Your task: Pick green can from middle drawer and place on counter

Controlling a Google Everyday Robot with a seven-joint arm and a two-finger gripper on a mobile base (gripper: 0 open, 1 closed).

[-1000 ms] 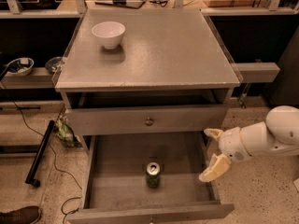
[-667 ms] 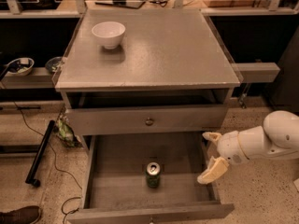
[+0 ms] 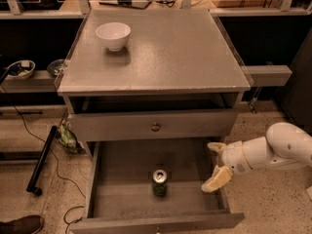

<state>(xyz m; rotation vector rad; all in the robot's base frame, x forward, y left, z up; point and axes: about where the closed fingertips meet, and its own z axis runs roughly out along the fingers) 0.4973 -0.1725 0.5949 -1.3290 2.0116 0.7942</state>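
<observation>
The claw (image 3: 217, 164) hangs at the right side of the open middle drawer (image 3: 122, 162), over the right wall of it, at the end of the white arm (image 3: 273, 152) that comes in from the right. Its two pale fingers (image 3: 218, 179) stand apart, one above the other, and there is nothing between them. The green can (image 3: 159, 182) stands upright on the grey floor of the drawer, near the middle and toward the front, to the left of the claw and apart from it, not touching. Its silver top with the pull tab looks upward; I cannot read any writing or brand on its side. Above the drawer is a closed drawer front (image 3: 195, 126) with a small round knob (image 3: 155, 126). On top is the grey table (image 3: 165, 52), and a white bowl (image 3: 113, 35) stands on its back left part.
</observation>
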